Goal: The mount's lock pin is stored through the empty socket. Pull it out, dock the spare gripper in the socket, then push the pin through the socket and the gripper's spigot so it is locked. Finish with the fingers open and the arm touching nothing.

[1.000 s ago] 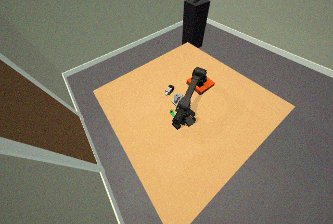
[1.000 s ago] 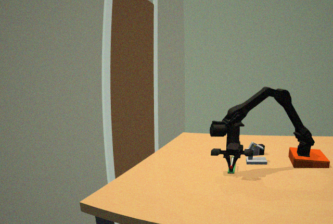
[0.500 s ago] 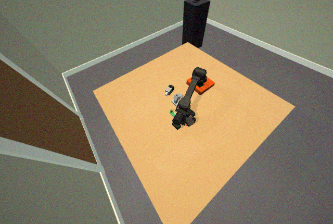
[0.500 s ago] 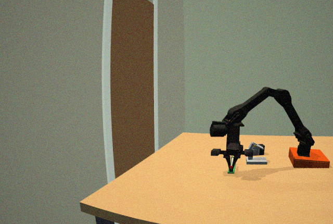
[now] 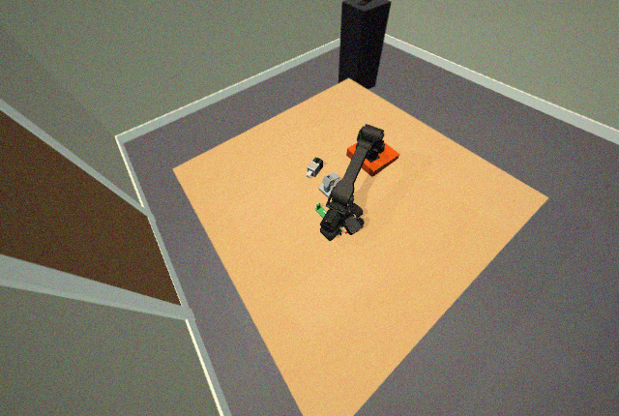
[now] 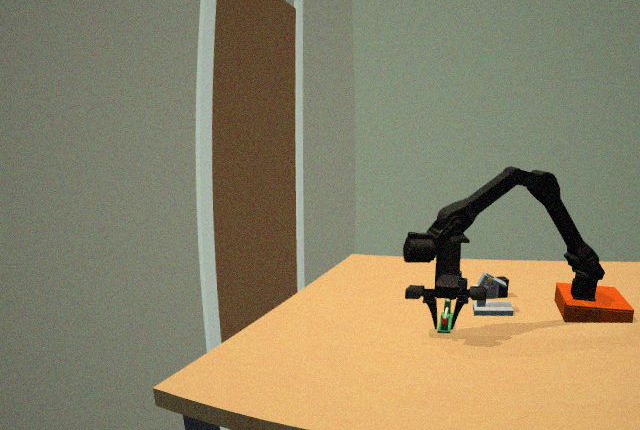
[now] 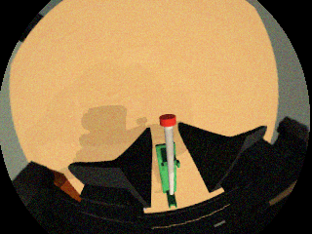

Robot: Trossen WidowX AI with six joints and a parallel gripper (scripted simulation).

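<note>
My gripper [image 5: 341, 232] [image 6: 444, 327] [image 7: 164, 128] is partly open, low over the table, with one finger on each side of the lock pin. The white pin [image 7: 170, 151] [image 5: 345, 231] [image 6: 444, 320] with its red head lies along the green holder [image 5: 320, 210] [image 7: 161, 168]; table shows between it and both fingers in the wrist view. The grey mount [image 5: 330, 182] [image 6: 493, 310] stands on its flat base nearer the arm's base. No pin is visible in it, but its socket is small and partly hidden. The grey-and-black spare gripper [image 5: 314, 166] [image 6: 503, 286] lies beyond the mount, apart from it.
The arm's orange base block [image 5: 385, 156] [image 6: 594, 306] sits at the back of the wooden table [image 5: 399, 252] [image 6: 336, 353]. The forearm passes close above the mount in the top view. A black pedestal [image 5: 364, 46] with another arm stands beyond the table's far corner.
</note>
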